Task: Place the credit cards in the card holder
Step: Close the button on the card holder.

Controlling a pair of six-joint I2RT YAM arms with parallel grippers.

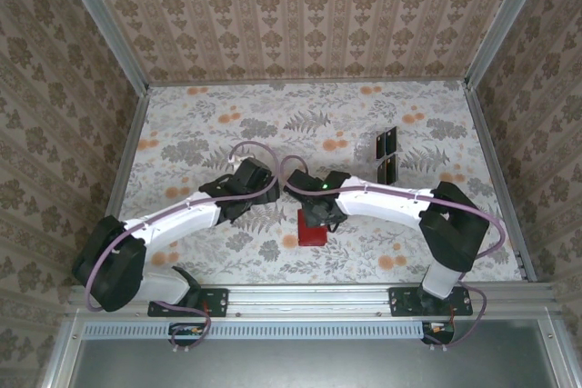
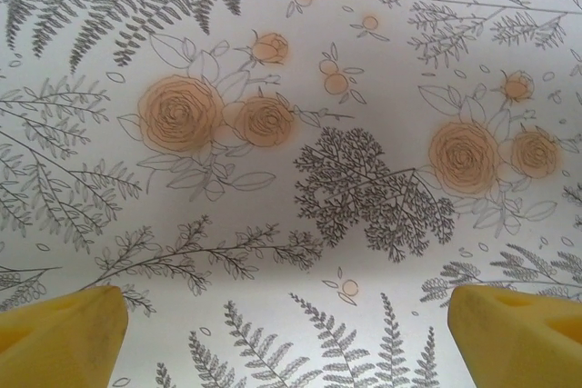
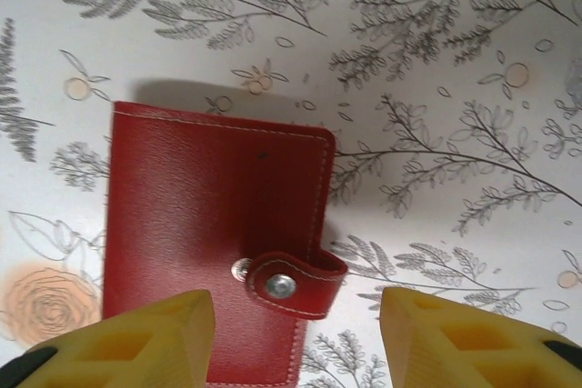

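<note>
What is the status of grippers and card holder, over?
Left gripper open, holding nothing. Right gripper open, above the card holder. Card holder folded shut, flat on the table. Rack with black panels stands apart, not in the way.

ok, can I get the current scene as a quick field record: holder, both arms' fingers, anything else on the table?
card holder: red, folded shut, flat on the floral table
strap: wrapped over the holder's edge; can't tell if it is snapped
right gripper: fingers open above the holder's strap end, nothing gripped
left gripper: fingers wide open over bare tablecloth, left of the holder
rack: clear with black panels, far right, apart from the holder
</note>
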